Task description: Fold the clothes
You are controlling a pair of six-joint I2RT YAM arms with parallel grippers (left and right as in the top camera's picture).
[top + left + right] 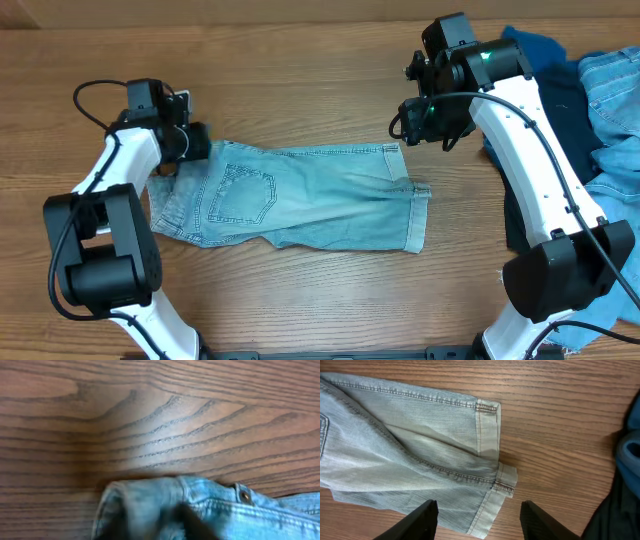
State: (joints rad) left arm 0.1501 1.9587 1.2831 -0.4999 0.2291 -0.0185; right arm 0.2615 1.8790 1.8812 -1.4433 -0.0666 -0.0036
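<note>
The pale light-wash denim jeans (300, 195) lie flat across the middle of the table, back pocket up, with the waist at the left and the leg hems at the right. My left gripper (190, 145) is at the waistband corner. In the left wrist view the bunched waistband (150, 502) sits between its closing dark fingers (200, 527), beside a metal rivet (244, 495). My right gripper (477, 520) hovers open above the leg hems (495, 480) with nothing between its fingers; from overhead it (420, 120) hangs just beyond the upper hem.
More clothes are piled at the right edge: a royal blue garment (535, 50), light denim (610, 90) and a dark navy piece (520, 215). Their blue and dark folds (627, 460) lie close to the right of my right gripper. Bare wood surrounds the jeans.
</note>
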